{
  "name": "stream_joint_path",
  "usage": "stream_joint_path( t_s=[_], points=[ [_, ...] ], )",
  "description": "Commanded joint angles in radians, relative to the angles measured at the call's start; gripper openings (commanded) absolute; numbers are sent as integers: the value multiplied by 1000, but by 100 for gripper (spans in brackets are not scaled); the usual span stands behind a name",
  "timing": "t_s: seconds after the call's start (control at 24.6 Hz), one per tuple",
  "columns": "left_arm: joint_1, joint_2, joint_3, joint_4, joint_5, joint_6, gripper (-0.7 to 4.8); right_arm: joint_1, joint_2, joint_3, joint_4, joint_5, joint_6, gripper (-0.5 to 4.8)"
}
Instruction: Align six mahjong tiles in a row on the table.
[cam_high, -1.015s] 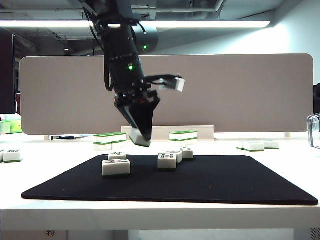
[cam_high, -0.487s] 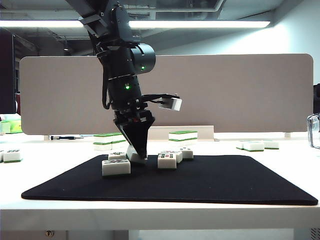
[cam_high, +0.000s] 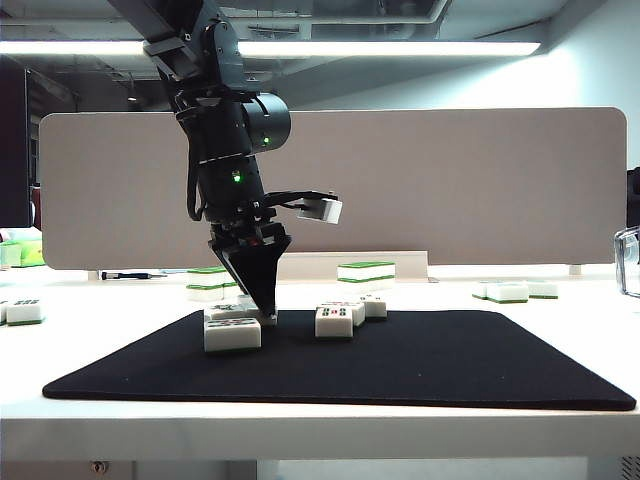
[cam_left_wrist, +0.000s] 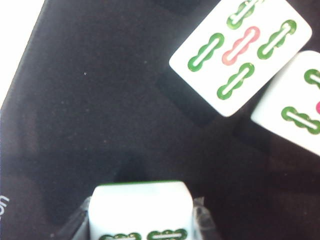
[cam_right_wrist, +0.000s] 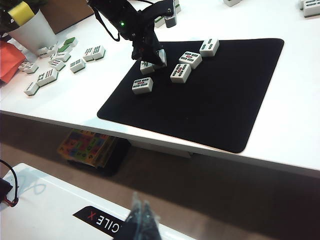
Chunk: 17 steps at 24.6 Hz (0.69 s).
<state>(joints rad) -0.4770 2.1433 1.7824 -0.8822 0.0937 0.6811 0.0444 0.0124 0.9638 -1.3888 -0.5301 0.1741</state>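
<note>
Mahjong tiles: we count five on the black mat (cam_high: 420, 365) — one nearest the front edge (cam_high: 232, 334), one right behind it (cam_high: 232, 312), and three grouped toward the mat's middle (cam_high: 334, 321); a sixth is pinched in the left claw.
Held tile: we see a white tile with a thin green layer (cam_left_wrist: 140, 210) pressed between the left claw's fingers, low over the mat and just beside the rear-left tile; whether it touches the mat we cannot tell.
Left claw: we find it (cam_high: 265, 312) pointing down over the mat's rear-left part, pinching that tile.
Neighbouring tiles: in the left wrist view we see two face-up tiles with green and red marks (cam_left_wrist: 241, 54), close together and apart from the held one.
Right claw: we see only its tips (cam_right_wrist: 142, 212), pressed together, hanging off the worktop's front edge, well apart from the mat.
Worktop: white (cam_high: 330, 425), with the mat in its middle.
Loose tiles: more lie at the worktop's left edge (cam_right_wrist: 47, 76) and along its back edge (cam_high: 366, 271).
</note>
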Motion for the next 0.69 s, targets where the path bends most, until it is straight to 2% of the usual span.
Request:
stream_joint_path(
  t_s=[0.04, 0.41, 0.53, 0.69],
  points=[
    [0, 4, 2, -18, 1, 3, 220, 1, -12, 3, 10, 5, -3, -1],
    [0, 4, 2, -42, 27, -1, 230, 1, -12, 3, 10, 5, -3, -1],
    [-2, 2, 2, -45, 27, -1, 311, 1, -12, 3, 9, 9, -3, -1],
    [-1, 2, 2, -45, 23, -1, 310, 1, -12, 3, 10, 15, -3, -1]
  ],
)
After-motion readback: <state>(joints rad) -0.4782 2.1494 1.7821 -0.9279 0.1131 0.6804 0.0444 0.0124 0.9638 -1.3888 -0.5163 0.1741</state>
